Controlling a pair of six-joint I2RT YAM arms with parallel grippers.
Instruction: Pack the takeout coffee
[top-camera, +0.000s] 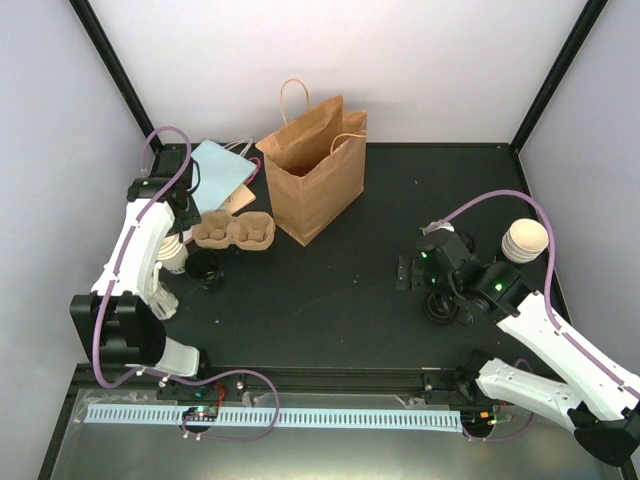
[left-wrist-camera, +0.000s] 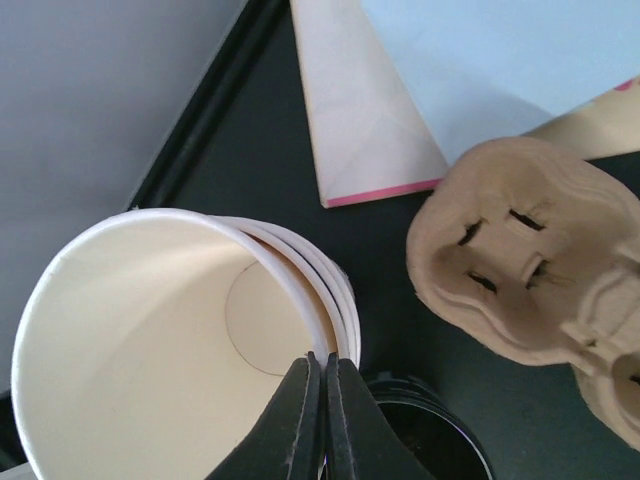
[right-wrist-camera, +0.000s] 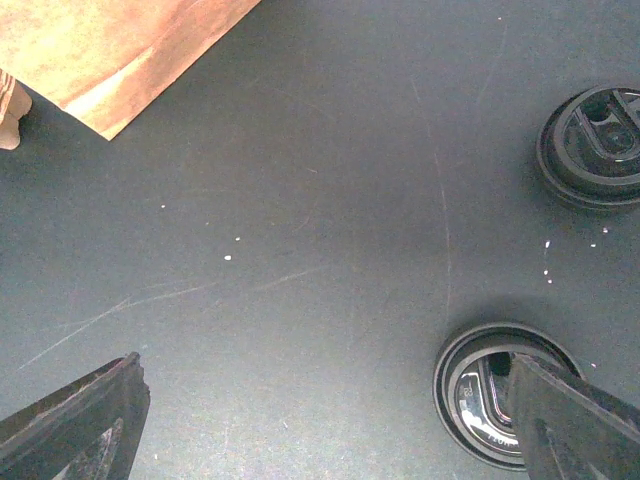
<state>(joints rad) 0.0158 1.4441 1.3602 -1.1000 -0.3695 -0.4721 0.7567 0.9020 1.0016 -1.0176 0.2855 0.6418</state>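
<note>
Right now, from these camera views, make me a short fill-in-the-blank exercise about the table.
1. The left gripper is ____ on the rim of the nested cups.
2. The right gripper hangs ____ over the black lids.
3. The brown bag stands ____ next to the cardboard cup carrier.
Missing words: shut; open; upright.

Far middle of desk: paper bag. Just left of it: cup carrier, flat bag behind that. Nearer, by the left edge: nested cups. Right side: two lids apart, cup stack to the right of them.
</note>
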